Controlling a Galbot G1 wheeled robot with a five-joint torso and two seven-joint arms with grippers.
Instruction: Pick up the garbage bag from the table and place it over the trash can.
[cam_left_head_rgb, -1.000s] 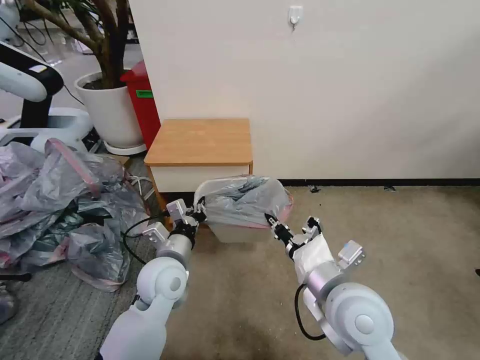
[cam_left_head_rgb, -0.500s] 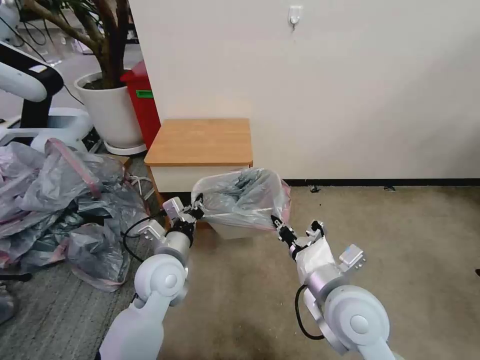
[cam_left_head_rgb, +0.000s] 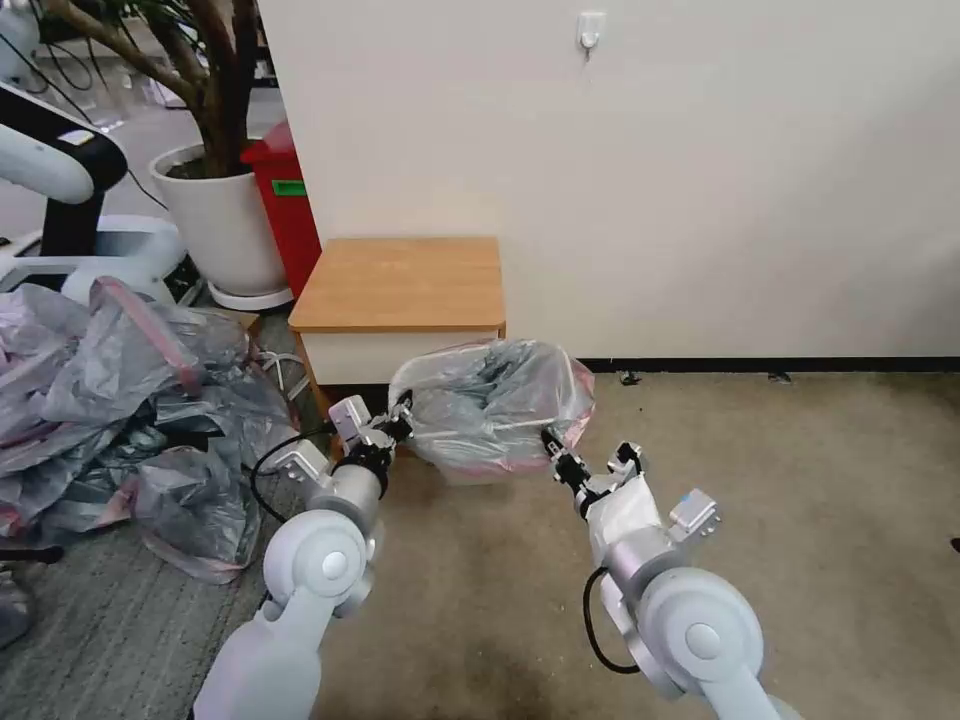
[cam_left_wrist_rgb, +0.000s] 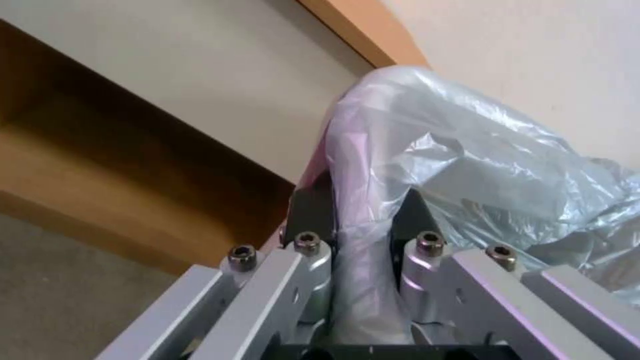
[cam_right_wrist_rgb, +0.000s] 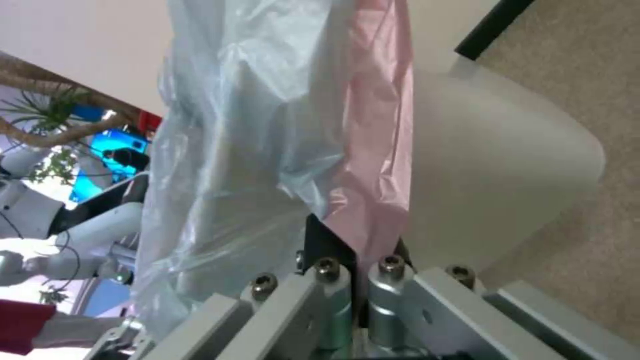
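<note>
1. Gripping the pink drawstring rim of the garbage bag (cam_left_head_rgb: 495, 400) at its left side, the left tool (cam_left_head_rgb: 398, 425) has its dark fingers (cam_left_wrist_rgb: 311, 212) clamped on a fold of the plastic; the left wrist view shows the film pinched between them.
2. The right tool (cam_left_head_rgb: 550, 447) is clamped on the same bag's rim at the near right side; in the right wrist view its fingers (cam_right_wrist_rgb: 327, 245) squeeze the pink band (cam_right_wrist_rgb: 377, 150) where it meets the grey film.
3. Between the two tools the bag is stretched wide and sits over the top of the cream trash can (cam_left_head_rgb: 465, 472), covering its mouth and most of its body; a strip of the can's wall shows below the pink hem. In the right wrist view the can's smooth wall (cam_right_wrist_rgb: 493, 180) lies just beside the bag's rim.
4. The trash can stands on the beige carpet (cam_left_head_rgb: 780, 470), just in front of the wooden table (cam_left_head_rgb: 400, 282), whose top is bare and whose white drawer front (cam_left_head_rgb: 355, 355) is behind the bag.
5. Well to the robot's left lies a heap of grey-pink bags (cam_left_head_rgb: 120, 400); behind it stand a white plant pot (cam_left_head_rgb: 225, 225) and a red bin (cam_left_head_rgb: 290, 200) against the wall.
</note>
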